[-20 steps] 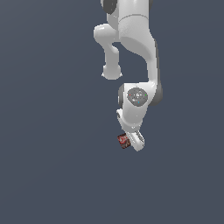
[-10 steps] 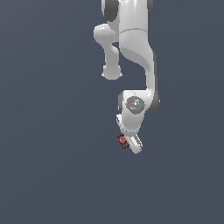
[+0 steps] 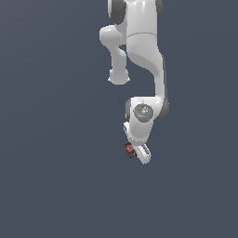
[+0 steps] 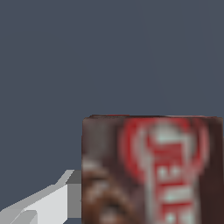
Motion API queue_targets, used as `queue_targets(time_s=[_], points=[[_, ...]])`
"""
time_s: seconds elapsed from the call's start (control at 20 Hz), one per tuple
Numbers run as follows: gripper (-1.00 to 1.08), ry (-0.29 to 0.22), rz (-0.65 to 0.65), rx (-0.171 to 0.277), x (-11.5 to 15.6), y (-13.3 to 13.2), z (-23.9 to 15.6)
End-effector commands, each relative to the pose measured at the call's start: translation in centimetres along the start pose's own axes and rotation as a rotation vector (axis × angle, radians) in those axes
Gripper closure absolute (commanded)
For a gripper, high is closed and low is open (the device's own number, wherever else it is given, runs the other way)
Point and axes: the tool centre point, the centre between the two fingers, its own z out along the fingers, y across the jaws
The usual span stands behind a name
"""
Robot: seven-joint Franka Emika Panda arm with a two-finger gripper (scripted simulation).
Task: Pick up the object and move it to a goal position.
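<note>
The object (image 3: pixel 129 149) is a small dark red and brown box with white lettering, resting on the ground at the tip of the white arm. My gripper (image 3: pixel 134 151) is shut on it, and the box sticks out toward the exterior view's left. In the wrist view the object (image 4: pixel 151 170) fills much of the picture, with its red and white label facing the camera. One grey-white finger (image 4: pixel 48 202) lies against its side. The other finger is out of view.
The white arm (image 3: pixel 142 56) hangs down from the upper part of the exterior view, its wrist joint (image 3: pixel 143 112) just above the gripper. A plain dark grey-blue background lies all around, with no other objects in view.
The wrist and gripper have sunk slightly toward the box, which has stayed where it was. The box stays at the gripper's tip.
</note>
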Motion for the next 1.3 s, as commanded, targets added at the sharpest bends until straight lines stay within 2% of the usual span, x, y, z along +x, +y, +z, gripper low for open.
queue_targets(time_s=[0.0,0.65,1.25], points=[[1.08,0.0,0.0,0.0,0.0,0.0,0.1],[1.08,0.0,0.0,0.0,-0.9,1.0,-1.1],[1.08,-0.002,-0.001,0.0,-4.9,5.6,-5.9]])
